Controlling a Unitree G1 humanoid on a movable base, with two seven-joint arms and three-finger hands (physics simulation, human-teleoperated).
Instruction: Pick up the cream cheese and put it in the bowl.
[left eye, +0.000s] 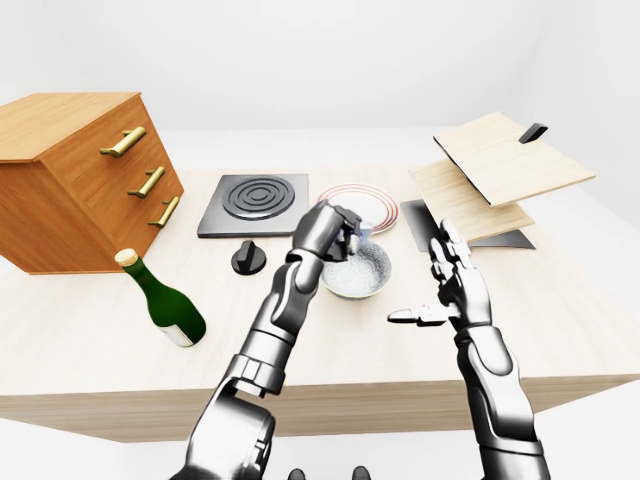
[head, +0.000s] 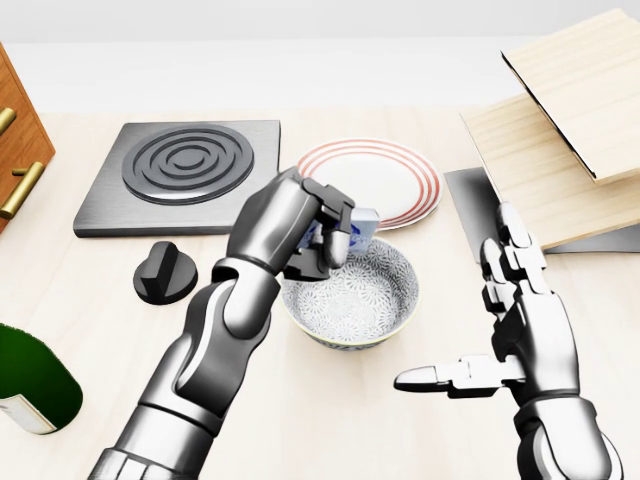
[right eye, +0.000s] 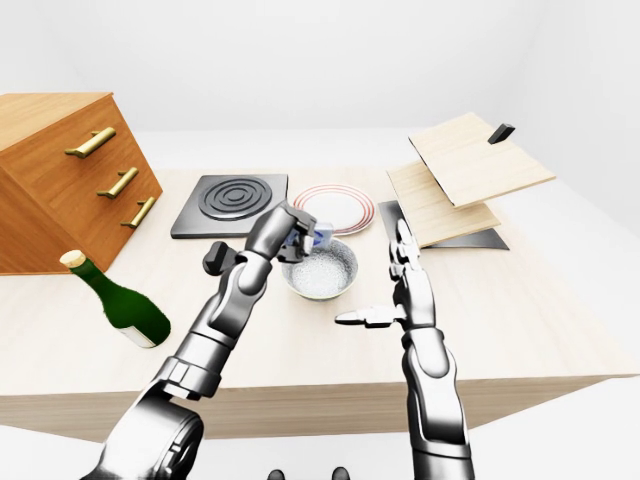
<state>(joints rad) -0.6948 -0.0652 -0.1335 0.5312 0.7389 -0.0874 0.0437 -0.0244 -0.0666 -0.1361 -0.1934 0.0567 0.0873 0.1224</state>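
L fingers (head: 322, 235) clench boxy cream cheese (head: 362, 226) over patterned round bowl (head: 350, 290); R fingers (head: 500, 275) splayed.

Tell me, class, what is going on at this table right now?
A humanoid robot is putting cream cheese into a bowl. Its left hand has its fingers closed round the cream cheese and holds it over the upper left rim of the patterned bowl, not yet released. The right hand hovers open to the right of the bowl, holding nothing. A striped plate, a stove burner and a green bottle sit untouched nearby.
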